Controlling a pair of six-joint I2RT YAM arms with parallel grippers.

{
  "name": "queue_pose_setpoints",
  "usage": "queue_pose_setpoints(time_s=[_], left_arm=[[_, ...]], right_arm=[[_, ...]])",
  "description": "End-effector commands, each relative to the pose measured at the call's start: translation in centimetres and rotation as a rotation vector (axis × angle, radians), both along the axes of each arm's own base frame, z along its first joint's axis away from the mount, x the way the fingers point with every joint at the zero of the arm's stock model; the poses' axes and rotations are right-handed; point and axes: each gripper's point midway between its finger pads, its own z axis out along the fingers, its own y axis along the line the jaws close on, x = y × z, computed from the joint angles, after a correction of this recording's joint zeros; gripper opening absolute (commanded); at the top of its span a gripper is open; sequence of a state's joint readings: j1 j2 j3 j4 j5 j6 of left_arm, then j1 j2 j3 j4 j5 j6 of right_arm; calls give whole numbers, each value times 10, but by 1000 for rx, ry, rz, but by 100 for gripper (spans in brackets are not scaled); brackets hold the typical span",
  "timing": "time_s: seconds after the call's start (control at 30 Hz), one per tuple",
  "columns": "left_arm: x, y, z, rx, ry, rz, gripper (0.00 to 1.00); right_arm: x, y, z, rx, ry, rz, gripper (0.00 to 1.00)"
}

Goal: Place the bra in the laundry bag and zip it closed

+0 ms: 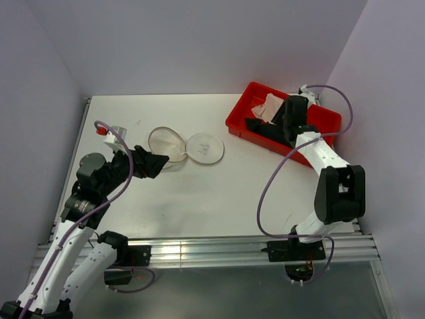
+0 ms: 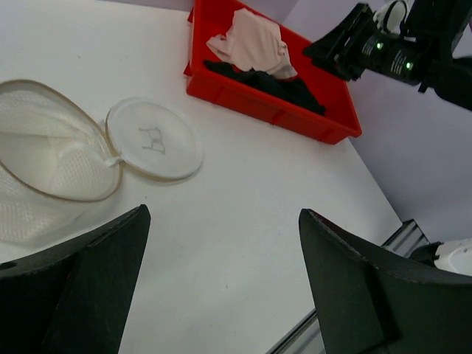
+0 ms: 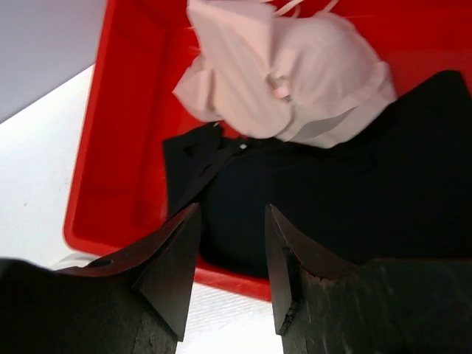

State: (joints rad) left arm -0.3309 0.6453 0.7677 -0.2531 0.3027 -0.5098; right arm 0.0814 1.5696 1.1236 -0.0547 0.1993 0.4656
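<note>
The pale pink bra [image 1: 270, 106] lies bunched in the far left part of a red tray [image 1: 238, 123], on top of a black garment [image 1: 264, 129]. It also shows in the left wrist view [image 2: 254, 40] and the right wrist view [image 3: 287, 81]. The mesh laundry bag [image 1: 166, 143] lies open on the table with its round flap [image 1: 204, 147] folded out to the right; the left wrist view shows the bag [image 2: 51, 147] too. My left gripper [image 1: 158, 164] is open and empty beside the bag's near edge [image 2: 223, 214]. My right gripper [image 1: 284, 123] hovers open and empty over the tray [image 3: 232, 210], short of the bra.
The black garment [image 3: 332, 199] fills the tray's near side below my right fingers. The red tray wall [image 3: 125, 110] rises at the left. Purple walls enclose the table at the back and sides. A metal rail [image 1: 219, 251] runs along the near edge.
</note>
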Motion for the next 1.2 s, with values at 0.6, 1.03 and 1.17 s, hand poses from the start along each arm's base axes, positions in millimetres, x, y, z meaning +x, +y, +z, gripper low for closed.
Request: queue_pose_setpoints(time_s=[0.6,1.03,1.17], left_arm=[[-2,-4,-22,44,30,-98,87],[4,-3,-26,28,55,-93,86],[5,-7,-27,9,73,-113,87]], right_arm=[[114,-65,-63,-22,177,-30,34],[91,-63,55,-50,-123,-29,0],[69,-56,100,-26,-259,-18,0]])
